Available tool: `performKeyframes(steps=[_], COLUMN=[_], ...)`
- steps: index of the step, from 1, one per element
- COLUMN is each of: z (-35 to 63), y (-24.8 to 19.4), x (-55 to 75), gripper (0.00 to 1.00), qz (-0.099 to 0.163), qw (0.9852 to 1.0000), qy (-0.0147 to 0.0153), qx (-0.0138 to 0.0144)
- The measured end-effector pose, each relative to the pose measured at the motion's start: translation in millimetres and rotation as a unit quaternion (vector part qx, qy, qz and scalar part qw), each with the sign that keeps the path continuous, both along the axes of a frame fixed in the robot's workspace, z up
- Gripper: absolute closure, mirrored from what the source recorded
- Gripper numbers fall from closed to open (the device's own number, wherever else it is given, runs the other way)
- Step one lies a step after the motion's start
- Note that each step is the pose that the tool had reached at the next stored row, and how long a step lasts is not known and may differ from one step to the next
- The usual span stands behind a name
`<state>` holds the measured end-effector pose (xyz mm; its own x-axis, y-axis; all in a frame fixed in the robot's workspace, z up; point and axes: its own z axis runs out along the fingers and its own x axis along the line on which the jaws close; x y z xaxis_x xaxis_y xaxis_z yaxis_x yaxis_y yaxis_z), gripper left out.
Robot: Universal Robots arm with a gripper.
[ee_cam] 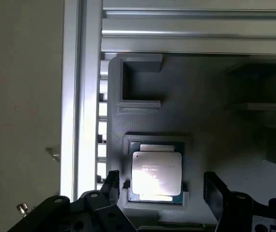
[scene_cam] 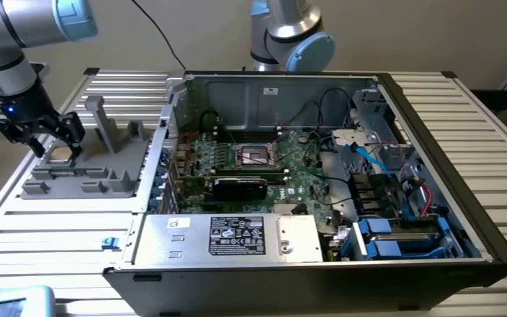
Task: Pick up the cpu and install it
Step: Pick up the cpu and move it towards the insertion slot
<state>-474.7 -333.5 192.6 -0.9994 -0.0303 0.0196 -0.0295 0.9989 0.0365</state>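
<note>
Fingers (ee_cam: 214, 191) spread wide, one on each side of the cpu (ee_cam: 156, 175) and not touching it, with the gripper (scene_cam: 55, 144) hanging low right over the chip! Cpu lies flat, silver top up, in a shallow pocket near the edge of the grey tray (scene_cam: 86, 185), which sits by the table's (scene_cam: 51, 228) edge at the exterior view's left. Just beside the tray stands the open case (scene_cam: 430, 119), socket (scene_cam: 258, 155) in its middle.

No text legible. PSU (scene_cam: 300, 239) has a dark label (scene_cam: 240, 236) with white print and symbols, too small to read; a white sticker (scene_cam: 179, 223) sits beside it, marks unclear. cpu (ee_cam: 156, 173) lid shows faint printed lines; unreadable.
</note>
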Motion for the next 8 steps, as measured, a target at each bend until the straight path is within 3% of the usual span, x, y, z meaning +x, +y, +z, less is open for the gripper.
performKeyframes(steps=[3,8], z=[-2.4,-4.9], y=[0.1,2.1], x=[0.0,0.1], gripper=[0.2,0.2], qz=[0.0,0.0], qw=[1.0,1.0], qy=[0.0022,0.0022], qx=[0.0009,0.001])
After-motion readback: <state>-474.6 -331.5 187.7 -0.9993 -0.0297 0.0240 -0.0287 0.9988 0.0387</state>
